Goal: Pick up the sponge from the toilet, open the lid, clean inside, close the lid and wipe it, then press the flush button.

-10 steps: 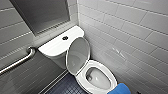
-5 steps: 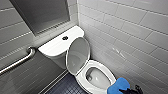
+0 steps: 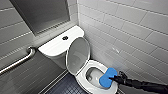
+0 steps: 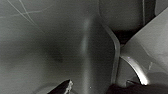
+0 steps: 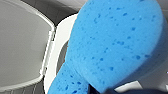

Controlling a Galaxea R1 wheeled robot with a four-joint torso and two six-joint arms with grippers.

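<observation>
There is one white toilet point(image 3: 80, 78) in the corner of two gray tiled walls point(image 3: 130, 32). It has one boxy tank point(image 3: 56, 46) at the back. One long silver grab bar point(image 3: 17, 62) is fixed on the wall beside the tank. The one lid point(image 3: 78, 55) stands up, leaning back against the tank, so the bowl is open. One bright blue sponge point(image 3: 108, 77) is at the bowl's rim, on the side next to the tiled wall, and part of it hangs over the hole. One small dark flush button point(image 3: 65, 38) sits in the middle of the tank top.

One black arm point(image 3: 145, 85) comes in low from the right and reaches almost flat to the bowl. Its right pincer point(image 3: 115, 79) is pinching the sponge at its narrow middle. The left pincer point(image 4: 95, 90) shows as dark bits close to the white toilet. I cannot tell if it is spread or pressed together.
</observation>
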